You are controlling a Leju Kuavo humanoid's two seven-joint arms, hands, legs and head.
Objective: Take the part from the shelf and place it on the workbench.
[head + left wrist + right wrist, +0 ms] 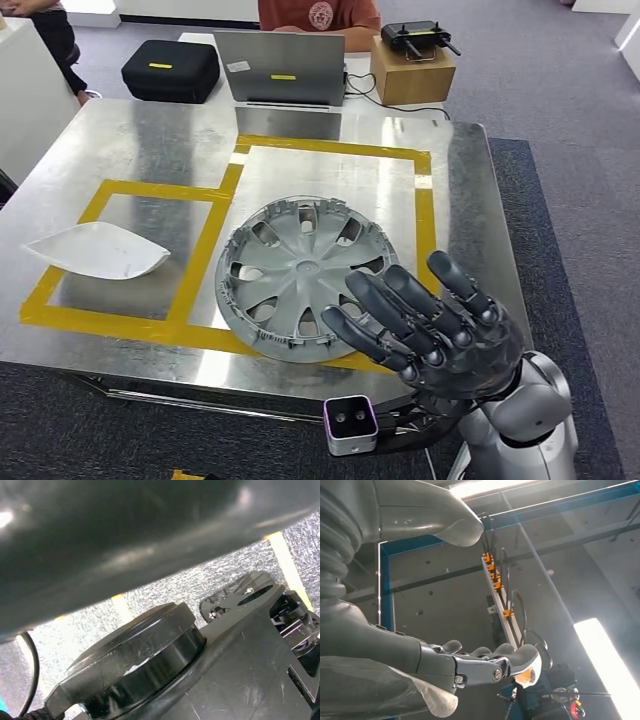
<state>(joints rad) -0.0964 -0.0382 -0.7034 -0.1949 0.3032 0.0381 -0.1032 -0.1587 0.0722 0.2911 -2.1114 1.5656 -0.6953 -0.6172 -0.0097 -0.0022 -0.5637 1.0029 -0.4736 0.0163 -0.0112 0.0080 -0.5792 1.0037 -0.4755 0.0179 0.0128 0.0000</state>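
Note:
A grey wheel cover [302,270] lies flat on the metal workbench [151,140], inside a large rectangle of yellow tape. To its left a white curved part [98,250] rests in a smaller taped rectangle. My right hand [430,320] hovers above the bench's near right corner, its fingers spread out over the wheel cover's near right rim and holding nothing. In the right wrist view, the right hand [478,667] stretches out bare against the ceiling. A dark blurred mass [113,535], seemingly my left hand, crosses the left wrist view, and its fingers cannot be made out.
Beyond the bench's far edge stand a laptop [281,65], a black case [170,68] and a cardboard box [411,70] with a controller on top. A person [321,15] sits behind the laptop. Dark carpet surrounds the bench.

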